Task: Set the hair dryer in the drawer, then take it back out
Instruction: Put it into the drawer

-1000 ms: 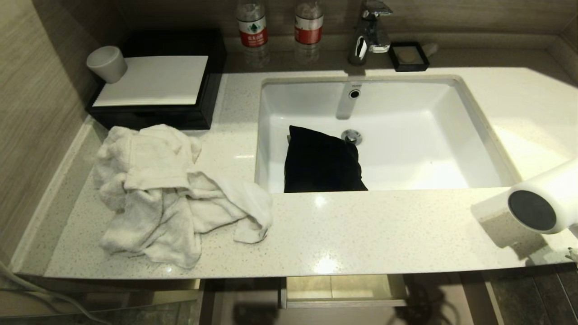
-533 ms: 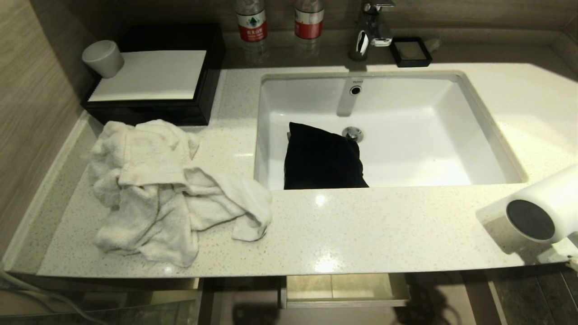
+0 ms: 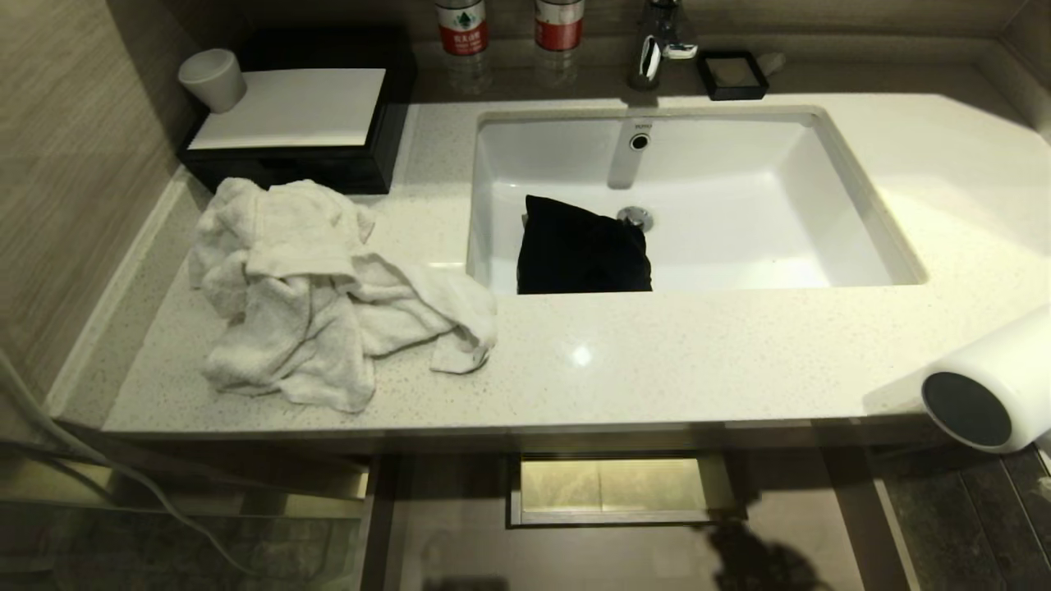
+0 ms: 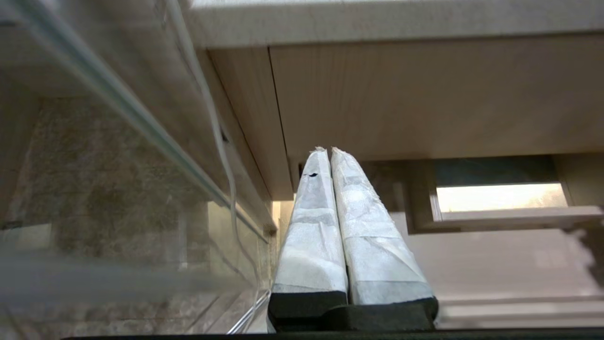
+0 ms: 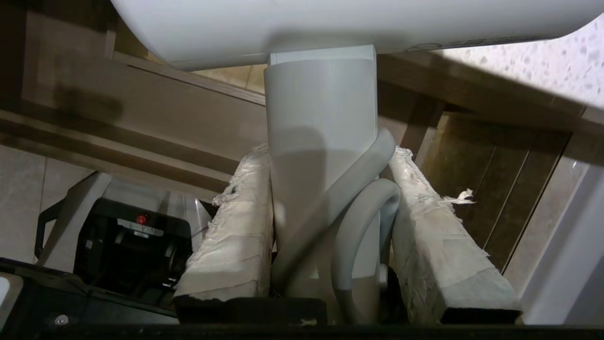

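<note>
Gripping hair dryer handle, right hand

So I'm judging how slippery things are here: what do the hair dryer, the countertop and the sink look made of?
Hair dryer: likely smooth matte white plastic, with a dark grey end; no glare on the shell.
Countertop: pale speckled stone or composite, polished, since it mirrors light spots.
Sink: probably glazed white ceramic, glossy and seamless.

Counted: two bottles, one cup, one towel. One hair dryer, one drawer.
</note>
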Tool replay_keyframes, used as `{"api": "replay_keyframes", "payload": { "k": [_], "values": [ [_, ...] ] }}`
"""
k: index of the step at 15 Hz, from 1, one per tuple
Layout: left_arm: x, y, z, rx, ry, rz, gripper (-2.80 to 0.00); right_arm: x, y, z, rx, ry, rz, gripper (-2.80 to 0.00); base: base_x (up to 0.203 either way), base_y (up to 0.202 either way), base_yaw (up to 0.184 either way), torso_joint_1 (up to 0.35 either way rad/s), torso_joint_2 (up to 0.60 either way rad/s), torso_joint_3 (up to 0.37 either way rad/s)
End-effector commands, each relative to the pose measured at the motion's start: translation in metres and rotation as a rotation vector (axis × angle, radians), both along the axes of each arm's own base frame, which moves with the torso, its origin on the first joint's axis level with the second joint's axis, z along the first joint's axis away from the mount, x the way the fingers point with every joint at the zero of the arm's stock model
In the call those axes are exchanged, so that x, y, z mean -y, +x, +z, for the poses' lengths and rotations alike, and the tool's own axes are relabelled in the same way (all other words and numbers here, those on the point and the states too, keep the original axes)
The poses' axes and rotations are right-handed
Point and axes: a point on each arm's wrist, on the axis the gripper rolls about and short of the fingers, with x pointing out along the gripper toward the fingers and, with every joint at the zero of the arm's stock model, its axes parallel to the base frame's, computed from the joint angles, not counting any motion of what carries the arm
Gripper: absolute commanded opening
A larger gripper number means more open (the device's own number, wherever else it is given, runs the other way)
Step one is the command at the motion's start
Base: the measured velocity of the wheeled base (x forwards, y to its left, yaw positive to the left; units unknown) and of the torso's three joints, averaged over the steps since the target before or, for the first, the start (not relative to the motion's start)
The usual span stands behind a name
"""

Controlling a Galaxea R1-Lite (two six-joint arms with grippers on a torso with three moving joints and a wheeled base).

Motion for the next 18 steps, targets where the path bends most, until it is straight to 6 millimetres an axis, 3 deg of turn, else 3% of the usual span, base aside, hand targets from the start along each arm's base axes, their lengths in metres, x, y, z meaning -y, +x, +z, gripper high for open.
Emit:
{"api": "replay_keyframes", "payload": {
  "k": [1,18],
  "values": [
    [0.0,0.0,0.0,0.0,0.0,0.0,-2.8,-0.002,-0.003,-0.002,0.006,-0.004,0.004,-2.8,0.0,0.0,0.0,-0.356,0.24,-0.134],
    [0.0,0.0,0.0,0.0,0.0,0.0,-2.8,-0.008,-0.017,-0.016,0.012,-0.007,0.004,-2.8,0.0,0.0,0.0,-0.32,0.12,-0.197]
  ]
}}
